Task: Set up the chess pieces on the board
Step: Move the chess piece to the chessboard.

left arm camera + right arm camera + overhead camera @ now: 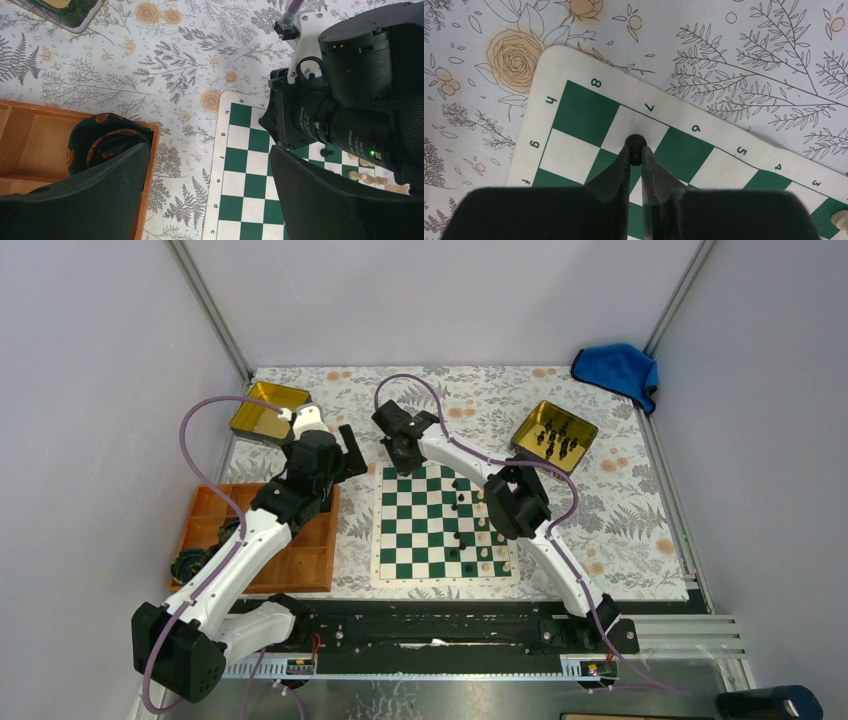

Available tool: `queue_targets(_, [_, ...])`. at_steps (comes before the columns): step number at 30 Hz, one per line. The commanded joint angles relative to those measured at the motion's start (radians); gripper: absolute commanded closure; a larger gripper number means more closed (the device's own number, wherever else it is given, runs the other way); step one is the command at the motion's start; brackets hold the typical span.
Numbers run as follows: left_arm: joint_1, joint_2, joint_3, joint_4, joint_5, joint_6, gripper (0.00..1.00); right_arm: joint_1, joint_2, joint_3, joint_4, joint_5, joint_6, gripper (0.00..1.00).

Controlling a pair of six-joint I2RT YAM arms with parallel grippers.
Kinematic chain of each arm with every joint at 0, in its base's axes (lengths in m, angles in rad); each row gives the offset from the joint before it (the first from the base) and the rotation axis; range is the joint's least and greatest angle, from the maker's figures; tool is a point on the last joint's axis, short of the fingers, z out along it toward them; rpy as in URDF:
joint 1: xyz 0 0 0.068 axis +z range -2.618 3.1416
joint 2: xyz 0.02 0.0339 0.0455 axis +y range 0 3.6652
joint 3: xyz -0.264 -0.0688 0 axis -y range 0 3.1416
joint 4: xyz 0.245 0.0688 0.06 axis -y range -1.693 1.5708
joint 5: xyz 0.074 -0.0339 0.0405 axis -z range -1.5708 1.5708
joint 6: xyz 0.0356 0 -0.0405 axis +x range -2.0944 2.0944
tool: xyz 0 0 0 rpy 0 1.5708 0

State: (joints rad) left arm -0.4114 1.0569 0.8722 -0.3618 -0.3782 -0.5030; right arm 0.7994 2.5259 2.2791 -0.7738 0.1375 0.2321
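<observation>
My right gripper point(637, 152) is clenched on a black piece point(636, 142) at the 11 o'clock corner of the board point(584, 112); left gripper point(207, 160) released. Many others placed; some black ones sit in the tin point(583, 432) at 2 o'clock.

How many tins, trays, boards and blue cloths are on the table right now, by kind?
Gold tins: 2
Orange wooden tray: 1
Chess board: 1
Blue cloth: 1
Total: 5

High overview from behind; two close downward wrist views sharing one corner of the board point(240, 175) point(584, 112)
</observation>
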Motion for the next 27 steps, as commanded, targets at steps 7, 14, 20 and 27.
queue_targets(7, [0.006,0.018,0.001,0.027,-0.014,0.013,0.01,0.008,0.022,0.032,0.021,-0.009,-0.010,0.69])
queue_targets(14, [0.006,0.040,0.019,0.028,-0.006,0.017,0.01,0.009,-0.016,0.002,0.047,0.010,-0.027,0.47])
queue_targets(20, [0.007,0.046,0.034,0.027,-0.019,0.025,0.01,0.008,-0.080,-0.036,0.057,0.045,-0.047,0.45])
queue_targets(27, [0.006,0.045,0.036,0.026,-0.028,0.016,0.01,0.002,-0.264,-0.220,0.105,0.119,-0.051,0.45])
